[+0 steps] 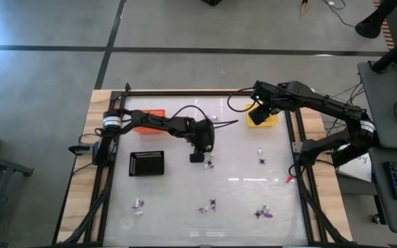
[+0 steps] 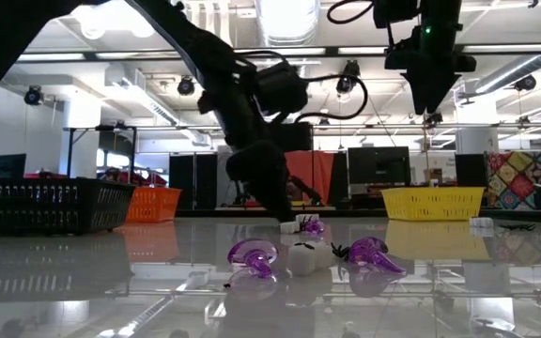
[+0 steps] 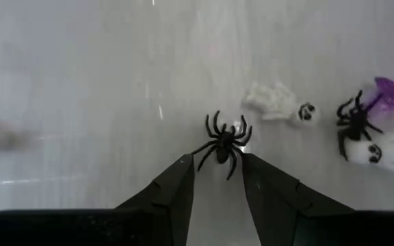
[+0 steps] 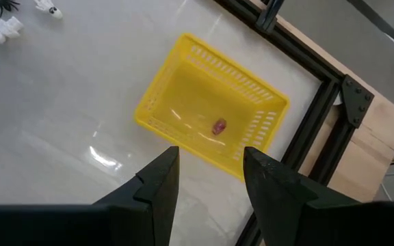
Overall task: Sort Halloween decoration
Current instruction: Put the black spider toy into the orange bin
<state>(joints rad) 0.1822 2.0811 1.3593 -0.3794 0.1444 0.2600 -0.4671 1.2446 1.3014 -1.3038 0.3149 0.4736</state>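
Observation:
The Halloween decoration lies scattered over the white table as tiny trinkets. A black spider [image 3: 223,143] lies flat on the table just ahead of my left gripper's [image 3: 217,169] open fingertips, its rear legs reaching between them. Beside it lie a white skeleton figure [image 3: 278,102], a second black spider [image 3: 354,123], a purple piece [image 3: 392,96] and a white piece [image 3: 388,152]. In the high view my left gripper [image 1: 197,157] is low at the table's middle. My right gripper [image 4: 211,164] hangs open, high over the yellow tray [image 4: 183,89], which holds one orange-brown trinket [image 4: 219,126].
An orange tray [image 1: 150,116] stands at the far left and a black tray [image 1: 147,164] near the left arm. More trinket clusters lie near the front edge [image 1: 138,204] [image 1: 207,207] [image 1: 264,212] and at the right [image 1: 261,155]. A dark frame [image 1: 298,158] borders the table.

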